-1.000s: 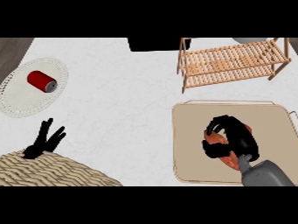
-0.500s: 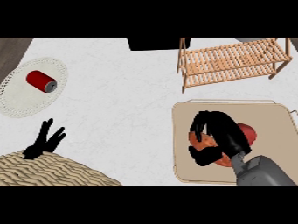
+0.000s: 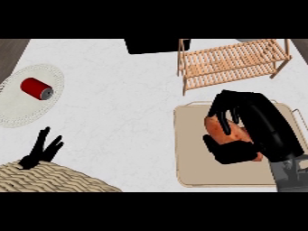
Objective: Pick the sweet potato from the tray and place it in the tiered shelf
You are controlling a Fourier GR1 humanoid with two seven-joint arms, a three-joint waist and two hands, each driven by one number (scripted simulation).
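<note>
As we are looking steeply down on the white marbled counter top [image 3: 129, 113], we are seeing the robot's black right hand [image 3: 249, 122] at the right of the frame, its fingers and thumb curling round the orange-brown sweet potato [image 3: 224, 131] and hiding much of it. The sweet potato is showing between the fingers above it and the thumb below it, and it is lying over the beige rectangular tray [image 3: 189, 158] with its thin raised rim, in the lower right of the frame; we cannot tell whether it is touching the tray's floor or hanging just clear of it. The grey forearm [image 3: 300, 173] is entering from the lower right corner. Above the tray, in the upper right, the slatted light-wood tiered shelf [image 3: 233, 63] is standing well apart from the hand. At the lower left, the black left hand [image 3: 43, 149] is resting with its fingers straight and pointing up, beside the woven straw-coloured mat [image 3: 43, 178]. In the upper left, a red cylindrical can [image 3: 35, 88] is lying on its side on an oval white lace doily [image 3: 13, 113]. A dark box [image 3: 156, 45] is sitting at the top centre.
</note>
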